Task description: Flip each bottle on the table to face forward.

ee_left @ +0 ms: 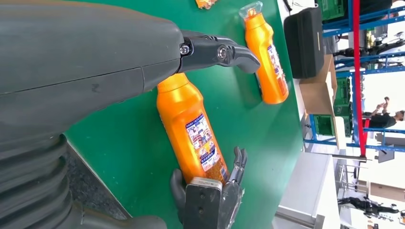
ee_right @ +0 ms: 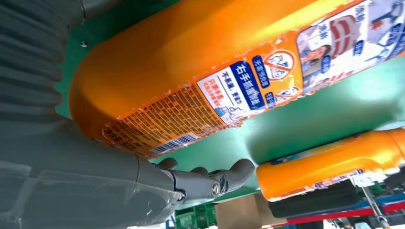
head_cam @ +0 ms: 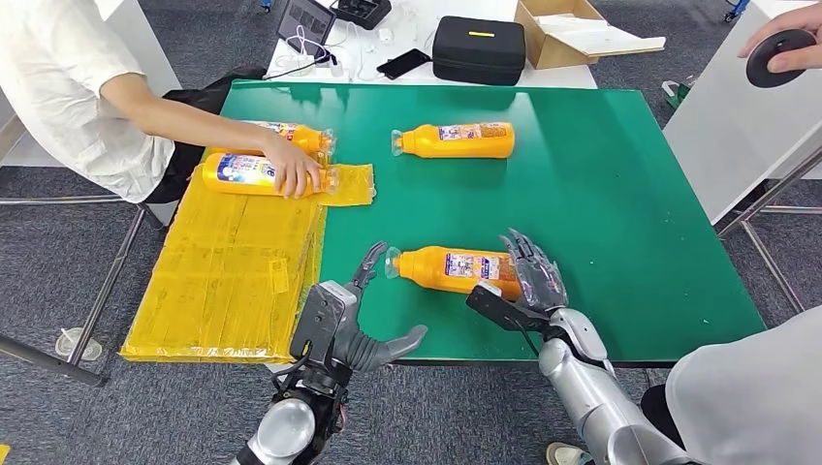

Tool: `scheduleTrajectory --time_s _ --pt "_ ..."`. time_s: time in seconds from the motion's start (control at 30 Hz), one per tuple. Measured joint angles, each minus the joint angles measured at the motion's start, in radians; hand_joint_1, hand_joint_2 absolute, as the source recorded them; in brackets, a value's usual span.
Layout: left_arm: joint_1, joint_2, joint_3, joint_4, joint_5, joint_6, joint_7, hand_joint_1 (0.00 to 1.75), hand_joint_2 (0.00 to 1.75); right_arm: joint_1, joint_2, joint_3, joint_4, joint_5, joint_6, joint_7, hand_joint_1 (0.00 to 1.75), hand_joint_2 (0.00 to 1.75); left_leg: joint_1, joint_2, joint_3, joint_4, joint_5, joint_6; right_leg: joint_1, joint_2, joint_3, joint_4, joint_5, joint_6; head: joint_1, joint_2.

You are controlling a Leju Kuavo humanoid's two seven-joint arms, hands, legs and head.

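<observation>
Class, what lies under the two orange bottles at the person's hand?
A stack of yellow plastic sheets lies under the two orange bottles; the table beneath is covered.

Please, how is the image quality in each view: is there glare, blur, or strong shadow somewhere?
Head view: even light, sharp, soft shadow under the near bottle. Left wrist view: bright overexposed background beyond the green table. Right wrist view: bottle very close, sheen along its side, label still readable, right hand large in the foreground.

Glossy orange plastic bottle point(head_cam: 456, 270) with a printed label, probably paper, lies on the matt green tabletop point(head_cam: 620, 194); crinkly yellow plastic sheets point(head_cam: 233, 271) look shiny.
</observation>
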Motion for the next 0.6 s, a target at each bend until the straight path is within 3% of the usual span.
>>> scheduleTrajectory --time_s 0.27,0.6 --pt "-0.010 0.000 -0.004 0.010 0.012 -0.004 -0.001 0.00 1.75 -0.028 -0.001 0.019 0.049 0.032 -0.001 0.069 0.00 1.75 0.000 0.001 0.001 0.000 0.000 0.000 0.000 0.000 0.000 0.000 0.001 0.000 0.000 0.000" --pt "-0.012 -0.002 -0.004 0.015 0.012 -0.004 -0.002 0.00 1.75 -0.047 -0.002 0.027 0.076 0.036 -0.001 0.077 0.00 1.75 0.000 0.001 0.001 0.000 0.000 0.000 0.000 0.000 0.001 0.000 0.001 0.000 0.000 0.000"
